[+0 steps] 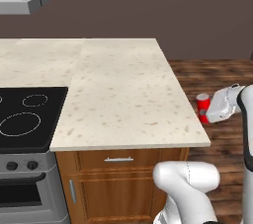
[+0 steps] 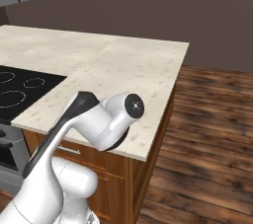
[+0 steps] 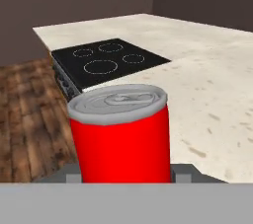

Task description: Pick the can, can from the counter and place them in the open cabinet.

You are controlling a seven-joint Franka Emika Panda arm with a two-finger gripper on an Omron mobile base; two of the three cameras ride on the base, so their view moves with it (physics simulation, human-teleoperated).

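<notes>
I hold the red can (image 3: 120, 136) upright between the jaws, closed on its sides, its silver top toward the hand camera. In the left base view the can (image 1: 202, 107) hangs off the right edge of the worktop (image 1: 123, 94), over the wood floor (image 1: 217, 77), just ahead of the gripper (image 1: 210, 112). A cabinet is in sight under the worktop, so by my reckoning the can must travel before placing.
</notes>
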